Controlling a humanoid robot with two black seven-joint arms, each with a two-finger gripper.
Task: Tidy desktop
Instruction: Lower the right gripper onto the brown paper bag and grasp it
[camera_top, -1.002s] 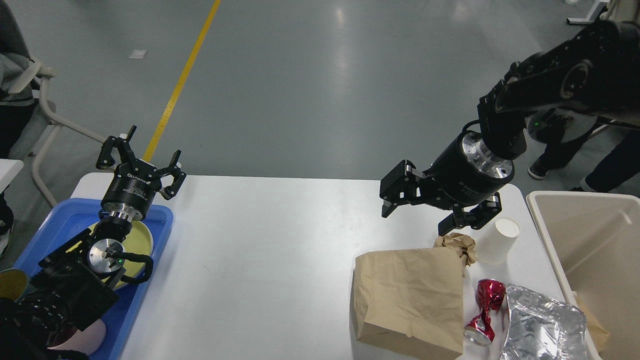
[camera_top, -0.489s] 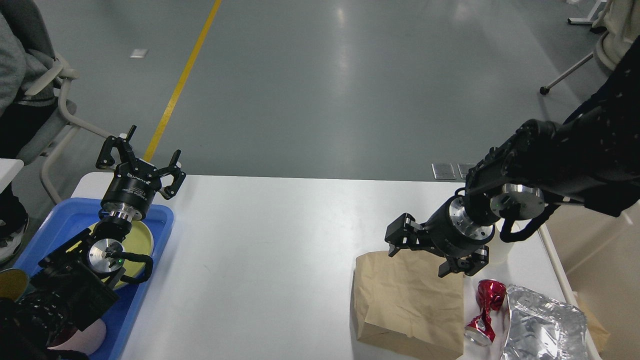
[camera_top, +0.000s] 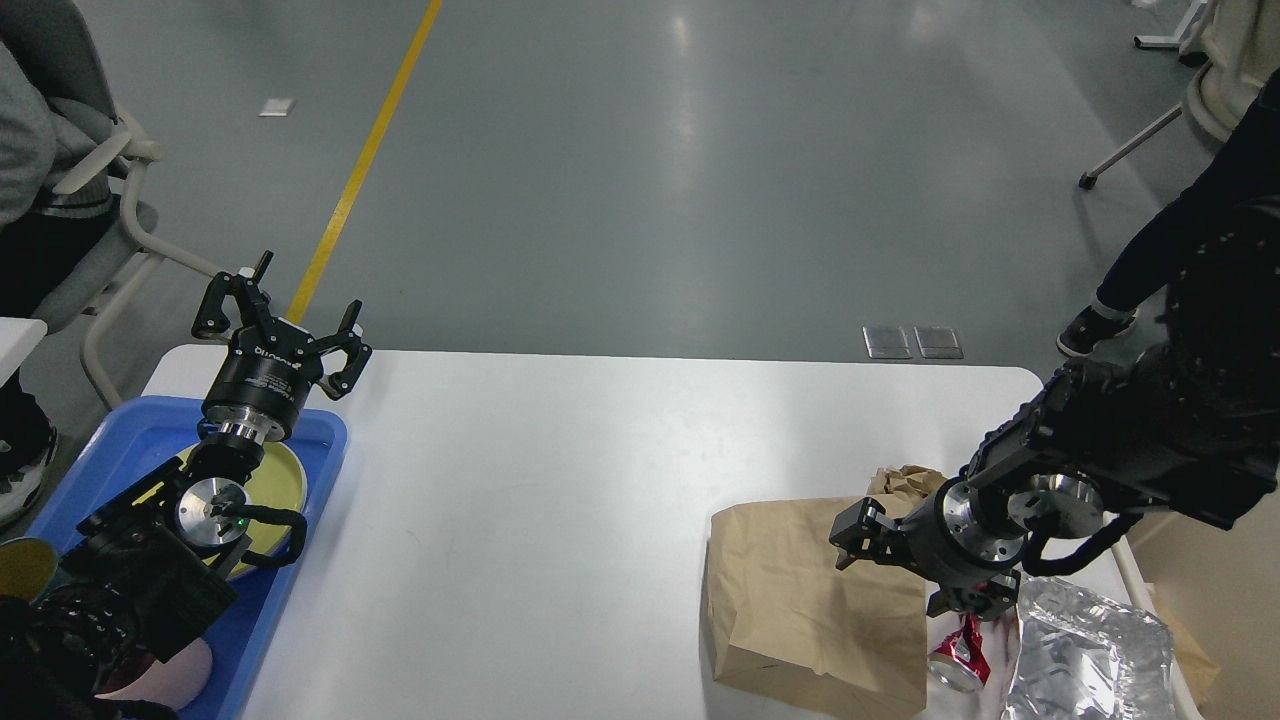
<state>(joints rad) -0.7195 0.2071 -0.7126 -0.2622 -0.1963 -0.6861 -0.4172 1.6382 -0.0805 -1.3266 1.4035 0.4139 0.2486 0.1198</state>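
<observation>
So I'm on the rubbish pile at the right end of the big white rounded-corner worktop (camera_top: 560, 480), which runs from under my left arm across to under my right one.

My right fingers (camera_top: 905, 560) are spread, no load between them, hanging low over the far right corner of the flat brown paper bag (camera_top: 810, 600). One finger (camera_top: 858, 525) sits over the bag's top edge, the other (camera_top: 975, 598) is right above the crushed red drinks can (camera_top: 955, 655). Can't tell whether either one is touching anything yet. A crumpled brown paper ball (camera_top: 905, 482) sits just beyond the fingers, and a wrinkled silver foil bag (camera_top: 1085, 655) lies beside the can, on the outer side.

My guess is this is the reach-in for a grab, probably the can or the bag's edge. Next move needs me to commit to one target, line the fingers up either side of it and close without snagging the neighbours, since everything there is packed tight.

My left fingers (camera_top: 280, 310) are spread wide too, holding nothing, parked above the far end of the blue plastic tray (camera_top: 320, 440) with the yellow round plate (camera_top: 275, 480) in it.
</observation>
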